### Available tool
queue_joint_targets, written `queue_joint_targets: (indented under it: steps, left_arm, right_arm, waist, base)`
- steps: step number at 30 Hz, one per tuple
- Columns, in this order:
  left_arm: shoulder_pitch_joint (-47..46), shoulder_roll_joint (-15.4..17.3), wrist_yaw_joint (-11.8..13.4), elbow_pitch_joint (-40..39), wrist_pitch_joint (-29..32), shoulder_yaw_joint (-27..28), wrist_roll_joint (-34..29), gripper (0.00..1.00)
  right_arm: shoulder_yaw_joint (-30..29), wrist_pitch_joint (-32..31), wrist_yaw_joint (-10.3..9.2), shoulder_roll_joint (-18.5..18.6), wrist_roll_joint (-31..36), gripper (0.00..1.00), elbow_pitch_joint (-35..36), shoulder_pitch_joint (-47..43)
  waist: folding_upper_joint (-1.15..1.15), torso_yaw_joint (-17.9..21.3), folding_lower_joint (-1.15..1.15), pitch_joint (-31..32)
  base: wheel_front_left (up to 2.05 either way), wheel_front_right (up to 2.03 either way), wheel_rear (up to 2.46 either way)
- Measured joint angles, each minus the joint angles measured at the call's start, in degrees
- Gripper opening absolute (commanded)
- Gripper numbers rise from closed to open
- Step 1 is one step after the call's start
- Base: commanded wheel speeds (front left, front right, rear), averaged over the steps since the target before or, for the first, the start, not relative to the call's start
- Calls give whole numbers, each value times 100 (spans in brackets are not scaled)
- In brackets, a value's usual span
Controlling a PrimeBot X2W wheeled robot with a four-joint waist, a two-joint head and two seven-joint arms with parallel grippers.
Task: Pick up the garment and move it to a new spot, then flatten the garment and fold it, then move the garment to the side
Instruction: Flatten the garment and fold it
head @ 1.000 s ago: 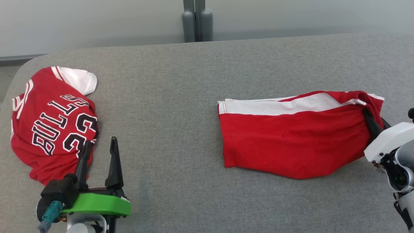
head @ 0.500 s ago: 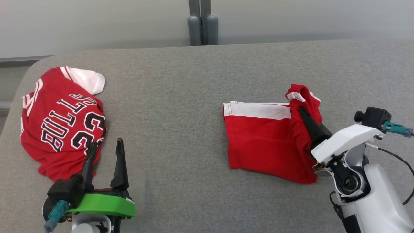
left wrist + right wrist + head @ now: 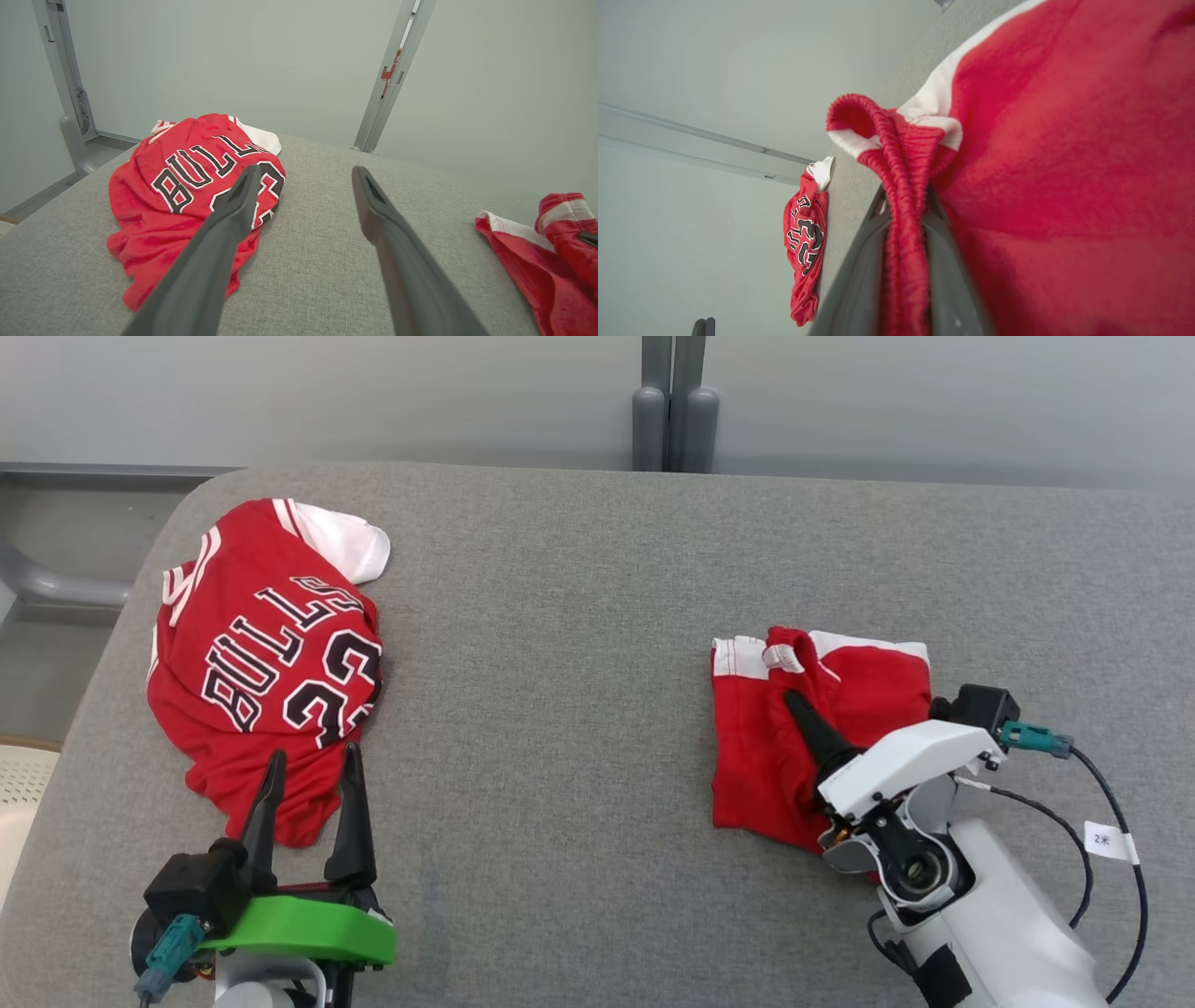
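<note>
At the left side of the grey padded table lies a crumpled red jersey with black and white letters. The left gripper stands at the near hem of this jersey. Its green wrist is low at the table's front, and its two dark fingers point away from the robot, spread wide, with nothing between them. Whether one finger touches the hem, I cannot tell. Toward the right lie the red shorts with a white band, bunched and partly doubled over. The right gripper reaches over them from the near right, and its white arm slants up and leftwards. Its fingers are pressed together on the gathered elastic edge, which rises in a small loop.
</note>
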State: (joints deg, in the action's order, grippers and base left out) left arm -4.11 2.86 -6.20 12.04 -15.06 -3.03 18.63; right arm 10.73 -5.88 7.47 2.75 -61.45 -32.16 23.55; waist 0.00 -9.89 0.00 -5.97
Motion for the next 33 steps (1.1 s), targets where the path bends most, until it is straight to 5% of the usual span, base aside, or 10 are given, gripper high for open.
queue_joint_targets:
  steps: [1, 2, 3, 10, 18, 25, 33]
  left_arm:
    - [0, -1, 1, -1, 1, 1, 0, 100]
    - [1, 0, 1, -1, 0, 0, 0, 100]
    - [0, 1, 3, -1, 1, -1, 1, 100]
    - [1, 0, 15, -7, 0, 40, 7, 100]
    - [19, -1, 34, -62, 0, 86, 23, 100]
    - [107, -1, 49, -261, 1, 214, -2, 100]
    - [171, -3, 89, -393, 1, 294, -144, 100]
  right_arm:
    - [112, 71, 0, 2, -69, 17, -119, 63]
    - [194, 123, 0, 4, -146, 44, -203, 106]
    - [315, 190, 0, 2, -226, 100, -307, 168]
    - [868, 463, 0, 1, -499, 100, -359, 424]
    - [954, 898, 0, 559, -342, 100, 954, 250]
    - [839, 1590, 0, 1412, 857, 100, 1668, -110]
    - [44, 2013, 1, 1400, 2548, 100, 2012, -722]
  waist:
    - [0, 8, 0, 3]
    - [0, 20, 0, 3]
    - [0, 38, 0, 0]
    - [0, 229, 0, -5]
    - [0, 528, 0, 63]
    - [0, 809, 0, 163]
    - [0, 1027, 0, 293]
  base:
    - [0, 0, 0]
    - [0, 0, 0]
    - [0, 0, 0]
    - [0, 0, 0]
    - [0, 0, 0]
    - [0, 0, 0]
    - [0, 0, 0]
